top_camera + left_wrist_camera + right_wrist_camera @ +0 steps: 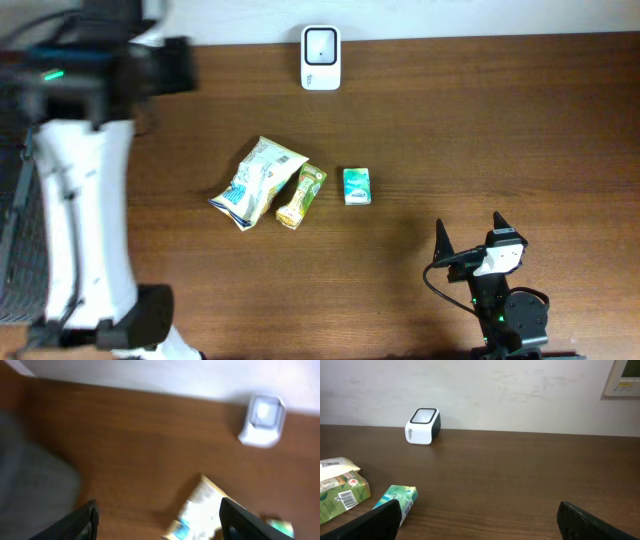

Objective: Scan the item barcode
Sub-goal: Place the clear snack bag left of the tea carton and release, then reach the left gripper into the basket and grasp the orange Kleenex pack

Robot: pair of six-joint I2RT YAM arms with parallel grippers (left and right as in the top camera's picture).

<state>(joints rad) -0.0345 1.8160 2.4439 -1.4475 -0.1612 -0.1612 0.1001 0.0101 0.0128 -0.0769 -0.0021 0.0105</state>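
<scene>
Three items lie mid-table: a pale snack bag [258,180], a green-yellow packet [302,195] touching it, and a small green box [357,186] set apart to the right. The white barcode scanner [320,58] stands at the far edge. My left gripper [157,520] is open and empty in a blurred view, high above the table, with the snack bag [200,510] and scanner [262,419] ahead. My right gripper [470,235] rests open and empty near the front right, facing the green box [397,500] and scanner [423,426].
The left arm [75,200] is a tall white column at the table's left side, its upper part blurred. A white wall [520,390] runs behind the table's far edge. The packet [342,492] shows a barcode label in the right wrist view.
</scene>
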